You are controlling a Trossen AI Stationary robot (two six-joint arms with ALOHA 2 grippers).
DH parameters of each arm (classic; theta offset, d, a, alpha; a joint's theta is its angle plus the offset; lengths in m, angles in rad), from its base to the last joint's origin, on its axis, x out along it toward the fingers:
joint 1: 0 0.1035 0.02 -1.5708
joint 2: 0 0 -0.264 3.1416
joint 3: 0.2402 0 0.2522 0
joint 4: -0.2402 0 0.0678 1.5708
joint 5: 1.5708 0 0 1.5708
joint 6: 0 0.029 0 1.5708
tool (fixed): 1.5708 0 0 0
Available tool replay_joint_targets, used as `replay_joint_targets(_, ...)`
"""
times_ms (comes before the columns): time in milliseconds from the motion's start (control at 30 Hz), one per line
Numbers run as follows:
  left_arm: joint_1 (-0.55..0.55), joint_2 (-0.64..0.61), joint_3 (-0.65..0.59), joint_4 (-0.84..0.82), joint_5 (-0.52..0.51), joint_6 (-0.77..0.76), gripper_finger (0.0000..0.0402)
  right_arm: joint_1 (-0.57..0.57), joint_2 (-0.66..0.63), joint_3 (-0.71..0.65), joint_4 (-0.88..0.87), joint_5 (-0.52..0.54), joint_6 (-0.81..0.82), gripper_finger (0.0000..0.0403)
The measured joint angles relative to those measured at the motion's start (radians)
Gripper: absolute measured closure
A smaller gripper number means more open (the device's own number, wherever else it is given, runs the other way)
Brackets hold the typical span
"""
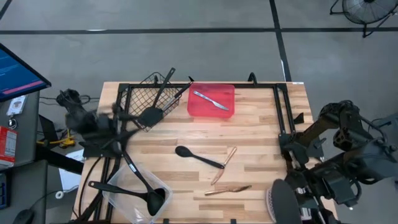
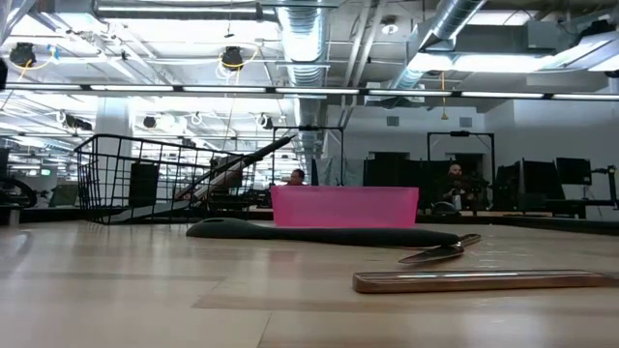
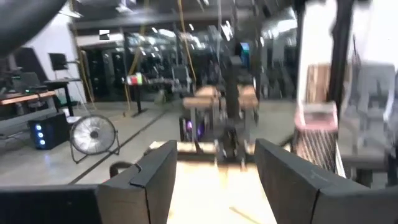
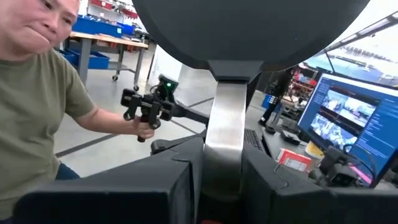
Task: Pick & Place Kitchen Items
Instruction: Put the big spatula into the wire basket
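Fingers of my right pincer (image 4: 214, 180) clamp a round black utensil's silver handle (image 4: 222, 134), lower right in the high view, carrying it. My left pincer (image 3: 211, 180) hangs apart at left. A black spoon (image 1: 198, 156) lies mid-tabletop (image 1: 261, 143); only the wrist view shows my grip

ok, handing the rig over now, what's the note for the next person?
Left gripper: open, empty, over the left side of the table, near the wire basket.
Right gripper: shut on the silver handle of the round black piece, by the table's right edge.
Done: black utensils in the basket and clear tub; silver knife in the red tray.
To do: black spoon, tan sticks, copper piece loose on the table.
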Motion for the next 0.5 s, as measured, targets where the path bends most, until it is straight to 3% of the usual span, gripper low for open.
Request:
replay_joint_targets(167, 0.001, -0.163, -0.013, 0.011, -0.005, 0.041, 0.0223, -0.025, -0.003, 0.001, -0.049, 0.002, 0.020, 0.0332)
replay_joint_targets(367, 0.002, -0.289, -0.098, 0.004, -0.070, 0.083, 0.0255, -0.093, -0.005, 0.001, -0.145, 0.001, 0.082, 0.0332)
replay_joint_targets(500, 0.002, -0.372, -0.176, -0.003, -0.055, 0.083, 0.0291, -0.168, -0.005, -0.002, -0.187, 0.001, 0.145, 0.0332)
